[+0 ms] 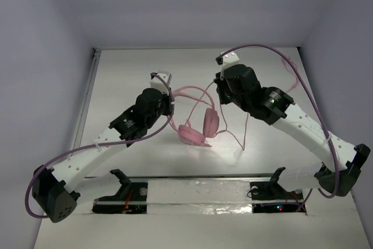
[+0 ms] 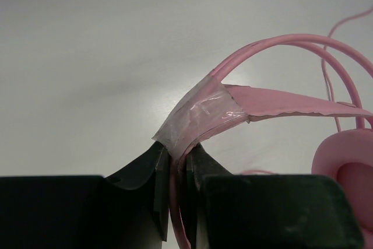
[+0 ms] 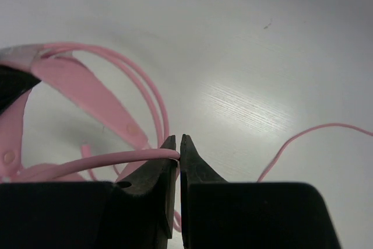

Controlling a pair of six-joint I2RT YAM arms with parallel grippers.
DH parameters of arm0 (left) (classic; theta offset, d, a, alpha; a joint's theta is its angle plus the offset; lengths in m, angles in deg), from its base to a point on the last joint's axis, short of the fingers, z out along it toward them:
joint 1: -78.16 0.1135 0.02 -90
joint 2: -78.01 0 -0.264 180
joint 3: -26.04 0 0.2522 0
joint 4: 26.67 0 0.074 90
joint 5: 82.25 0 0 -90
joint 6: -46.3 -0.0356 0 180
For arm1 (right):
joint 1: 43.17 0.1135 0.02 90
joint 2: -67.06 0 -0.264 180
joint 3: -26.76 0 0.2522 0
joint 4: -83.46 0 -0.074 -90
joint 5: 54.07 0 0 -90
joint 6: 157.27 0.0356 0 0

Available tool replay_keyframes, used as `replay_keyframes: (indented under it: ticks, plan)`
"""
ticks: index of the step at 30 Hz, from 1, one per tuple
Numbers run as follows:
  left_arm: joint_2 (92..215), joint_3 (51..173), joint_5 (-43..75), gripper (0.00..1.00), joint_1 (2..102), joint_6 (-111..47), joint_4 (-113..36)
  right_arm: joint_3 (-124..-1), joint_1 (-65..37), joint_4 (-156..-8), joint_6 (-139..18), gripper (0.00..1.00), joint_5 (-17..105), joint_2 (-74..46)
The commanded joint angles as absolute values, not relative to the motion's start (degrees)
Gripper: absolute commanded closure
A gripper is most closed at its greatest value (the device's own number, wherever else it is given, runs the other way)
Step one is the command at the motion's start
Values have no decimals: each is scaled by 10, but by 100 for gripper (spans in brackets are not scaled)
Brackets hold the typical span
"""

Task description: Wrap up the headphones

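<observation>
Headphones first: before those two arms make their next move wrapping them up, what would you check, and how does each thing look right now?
1. The left hand shut on the headband at its taped patch: ok.
2. The right hand pinching the cord: ok.
3. The cord free of knots: cannot tell; loose loops lie on the table.
4. The earcups clear of both hands: ok.
5. The cord's far end in sight: cannot tell.
</observation>
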State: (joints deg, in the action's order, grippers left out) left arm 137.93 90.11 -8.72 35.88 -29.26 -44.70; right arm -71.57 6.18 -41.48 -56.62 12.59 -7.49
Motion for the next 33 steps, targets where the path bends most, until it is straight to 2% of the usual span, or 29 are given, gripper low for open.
replay_keyframes:
  ticks: [1, 6, 9, 12, 16, 26, 30, 33]
  plan:
    - [1358, 929, -15, 100, 359, -295, -439, -725, 47, -450, -579, 100, 94, -68]
    - [1347, 954, 56, 100, 365, -310, -463, -655, -4, -495, -567, 100, 104, -46]
    - [1348, 979, 69, 100, 383, -303, -477, -608, -5, -537, -540, 100, 106, -22]
    - [1349, 994, 149, 100, 417, -284, -465, -565, -5, -587, -510, 100, 142, 6]
    - [1355, 1015, 184, 100, 446, -258, -452, -505, -5, -637, -484, 100, 180, 45]
    - [1390, 1047, 384, 100, 482, -226, -434, -459, -5, -713, -488, 100, 223, 33]
    - [1402, 1051, 405, 100, 487, -201, -426, -451, -5, -749, -479, 100, 221, 25]
    - [1395, 1048, 397, 100, 506, -165, -408, -428, -5, -799, -458, 87, 241, 45]
